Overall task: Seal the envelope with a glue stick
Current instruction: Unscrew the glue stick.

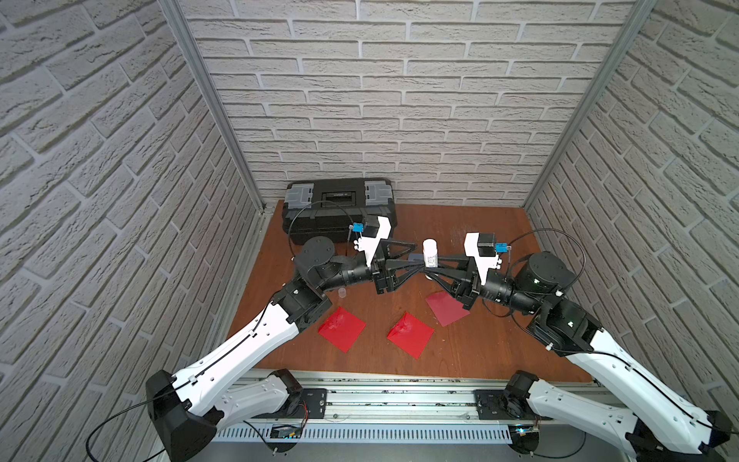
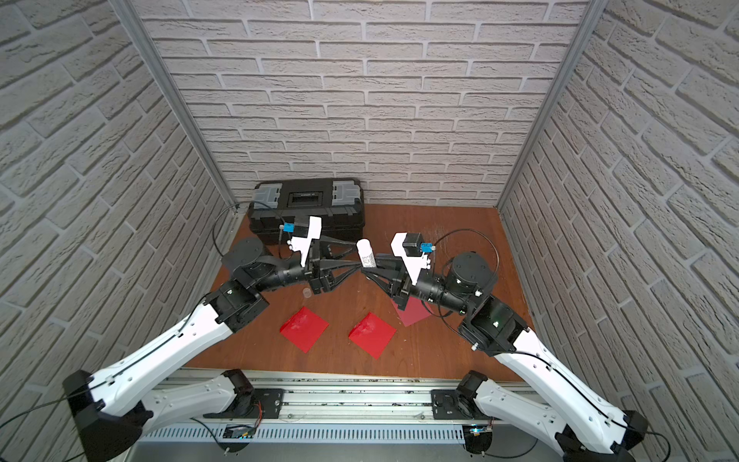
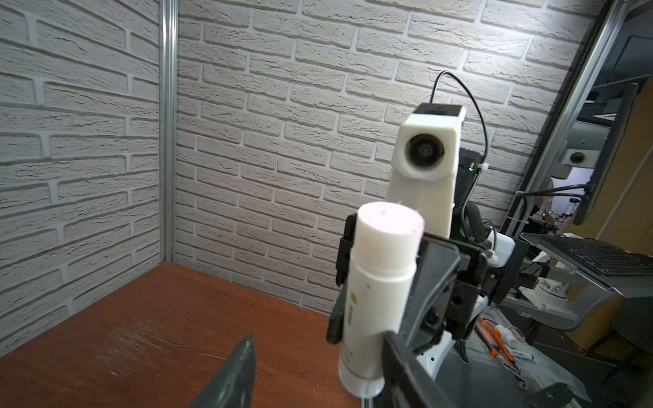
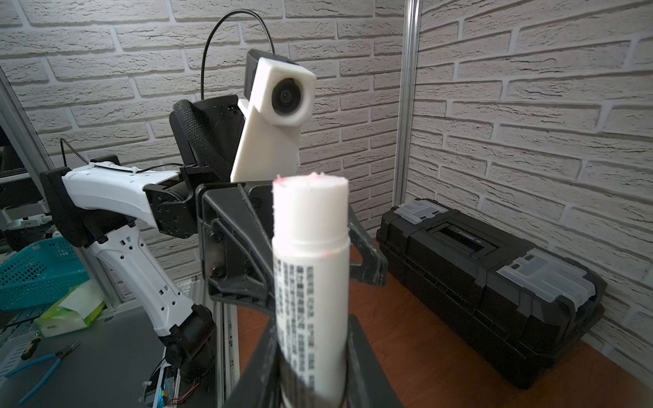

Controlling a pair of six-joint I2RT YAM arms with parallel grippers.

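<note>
Both arms extend forward and turn inward, wrists roughly level, grippers meeting tip to tip. Right gripper (image 1: 431,269): jaws clamped on the glue stick (image 1: 430,252), holding it near upright. Left gripper (image 1: 418,256): jaws parted, one finger either side of the same tube, not gripping it.

glue stick (image 4: 311,282): white, grey print, tip perhaps pink-flecked; envelopes (image 1: 342,329): red; toolbox (image 1: 340,218): black

Matt plastic glue stick (image 4: 311,268), scuffed wooden table (image 1: 480,352)

white brick walls (image 1: 400,100), brown tabletop (image 1: 460,352)
</note>
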